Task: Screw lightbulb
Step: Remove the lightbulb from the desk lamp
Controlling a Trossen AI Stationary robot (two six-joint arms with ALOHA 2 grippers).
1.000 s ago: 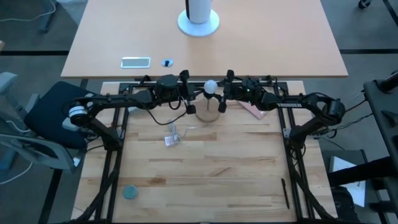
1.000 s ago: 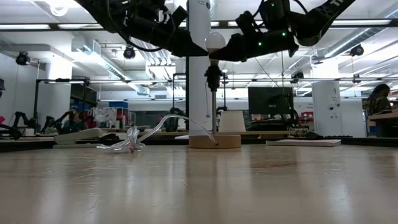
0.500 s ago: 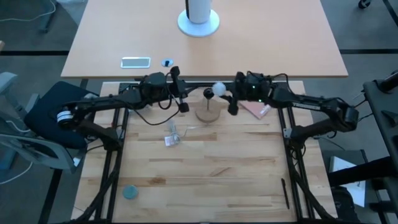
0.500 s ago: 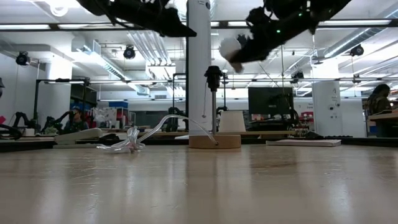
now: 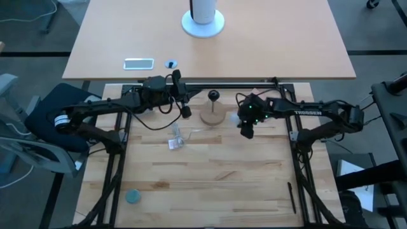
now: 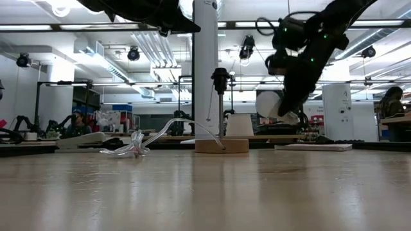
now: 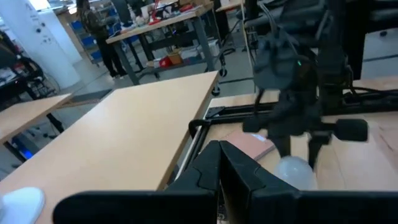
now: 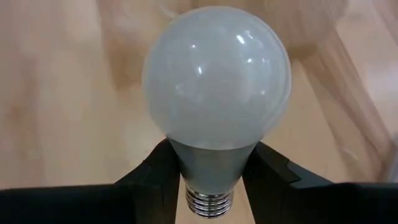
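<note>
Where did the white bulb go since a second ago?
The right gripper carried the frosted white pear-shaped lightbulb off the black socket on the round wooden stand, away to the right and lower. The left gripper backed off left. Stand and crumpled clear wrapper stayed put.

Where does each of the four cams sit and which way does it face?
High: overhead, straight down on the table; both arms, socket stand.
Low: table height, level into the room; right pincer holding the lightbulb.
Left wrist: past the shut left pincer toward the right arm.
Right wrist: down onto the clamped lightbulb.
Shared: low, left wrist and right wrist views all show the lightbulb.
</note>
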